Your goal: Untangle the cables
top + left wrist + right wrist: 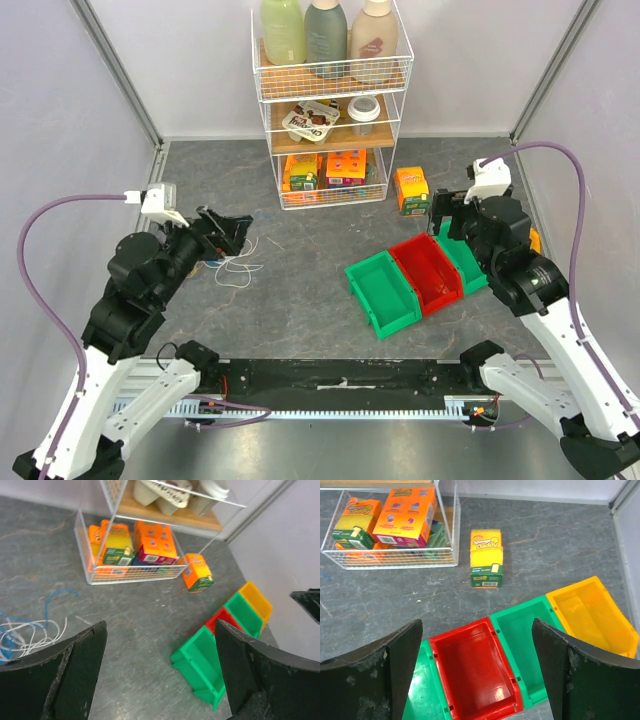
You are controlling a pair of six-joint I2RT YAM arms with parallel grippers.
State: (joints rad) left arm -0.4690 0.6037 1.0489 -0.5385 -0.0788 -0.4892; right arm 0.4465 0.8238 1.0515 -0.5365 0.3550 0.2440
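The cables (236,264) lie on the left part of the counter (300,300), just beside the left pincer (224,232) and partly under its tip in the overhead view. From the left wrist camera they sit low and to the left of the left pincer (160,652), outside its left finger (82,660) rather than between the two. So the coming move looks like a short shift to that side and down. The left arm is much the nearer. The right pincer (441,212) hangs well apart, over the row of coloured bins (418,280) on the right.

Both pincers stand wide open and hold nothing. The right wrist view shows only bins between the right fingers (400,655).

The cables (24,636) are a small loose heap of very thin strands. Most are white loops overlapping one another, and one blue strand curls away toward the wire rack (330,100). Any other colours are too fine to make out. The heap has no clear long axis, though a few white loops trail out toward the near side. The strands lie flat on the counter — a clean pinch on a single one looks hard, and a grab at the middle would likely lift several at once.
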